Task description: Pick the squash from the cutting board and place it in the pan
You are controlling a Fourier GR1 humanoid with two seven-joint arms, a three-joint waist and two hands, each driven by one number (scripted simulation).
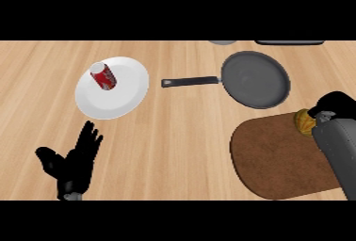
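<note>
Squash (303, 122) on cutting board (278, 160), just beside right hand (337, 106). Cannot tell if gripping. Left hand (69, 168) spread wide.

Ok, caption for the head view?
Right hand at the squash on the cutting board, pan beyond; left hand rests open.

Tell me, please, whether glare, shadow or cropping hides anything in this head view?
Head view: even light, no strong glare on the pan or plate. Head view: the right hand and forearm cover part of the squash; a grey item and a dark item are cut by the top edge.
</note>
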